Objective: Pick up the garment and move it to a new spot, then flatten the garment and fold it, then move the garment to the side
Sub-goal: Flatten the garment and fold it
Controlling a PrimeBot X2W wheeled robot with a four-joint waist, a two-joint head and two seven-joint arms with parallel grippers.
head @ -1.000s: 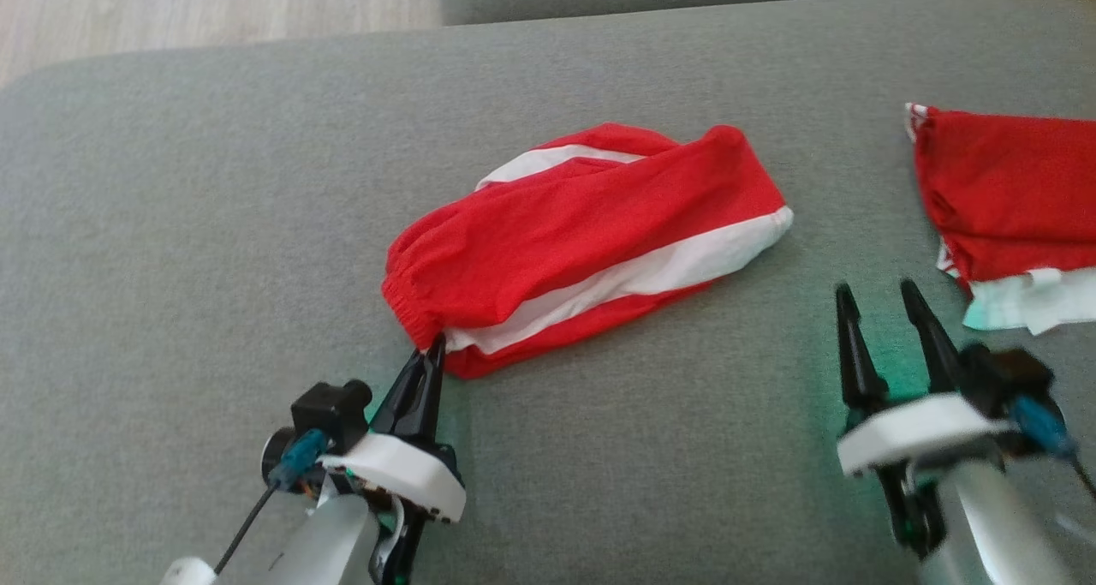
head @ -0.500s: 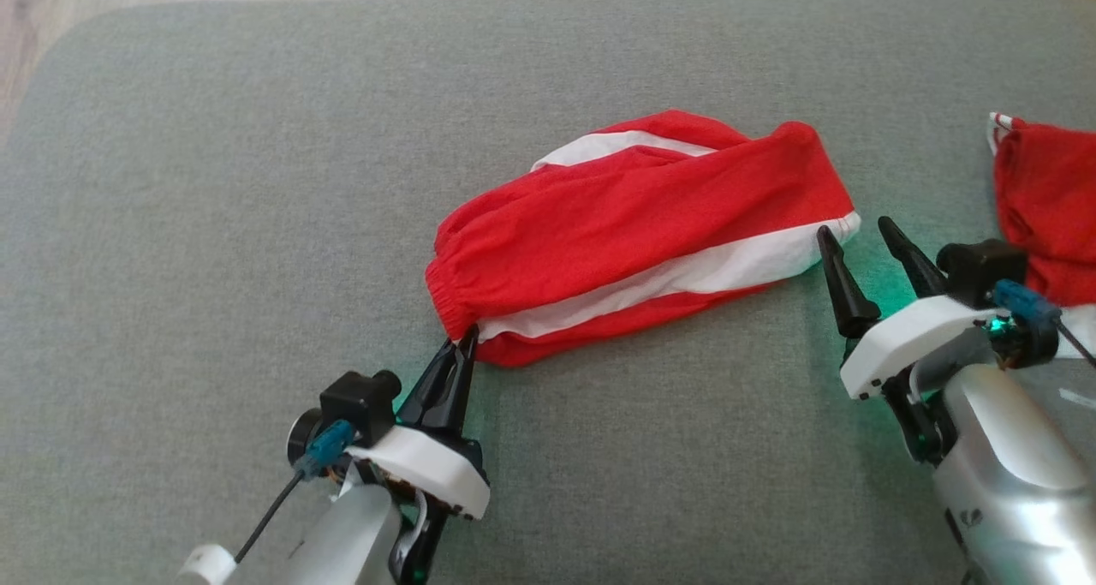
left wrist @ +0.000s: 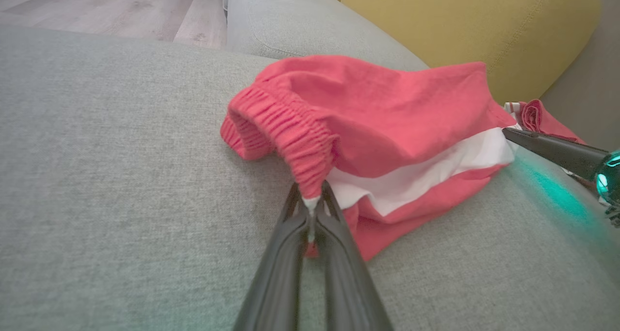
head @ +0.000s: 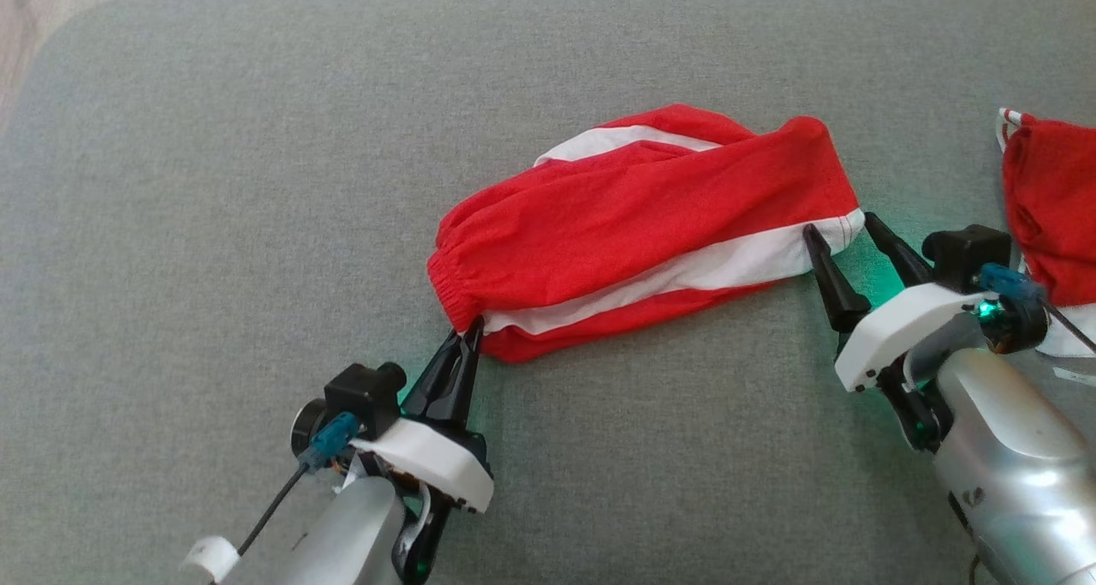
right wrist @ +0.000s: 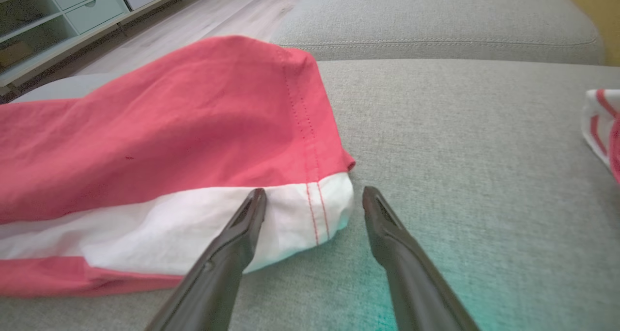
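Garment (head: pixel 642 217) lies mid-cushion on the grey sofa cushion (head: pixel 214 182). Its long axis runs from the lower left of the head view up toward the right, with the waistband (left wrist: pixel 290 127) at the left end and the hem at the right.

Left gripper (head: pixel 467 337) is clamped shut on the near corner of the waistband, with a bit of cloth pinched between the fingers in the left wrist view. Right gripper (head: pixel 839 223) is spread wide and holds nothing. It sits at the opposite end, straddling the hem corner (right wrist: pixel 324 205). One finger is over the white stripe (head: pixel 711 268) and the other is on bare cushion just beside the hem (actual contact with the cloth: cannot tell).

So each arm has its own end and only the garment's hem corner lies between the right jaws. The likely next move is to close on that corner, then lift with both arms.

Materials:
- The garment is thin, limp red woven fabric, loosely bunched and puffed rather than flat.
- The waistband is gathered and elastic.
- The hem is double-stitched.
- A broad white side stripe runs lengthwise.
- The cushion is a coarse grey weave, soft, with a rounded edge.

A second red cloth (head: pixel 1049 208) lies at the right edge, near the right arm and apart from the garment.
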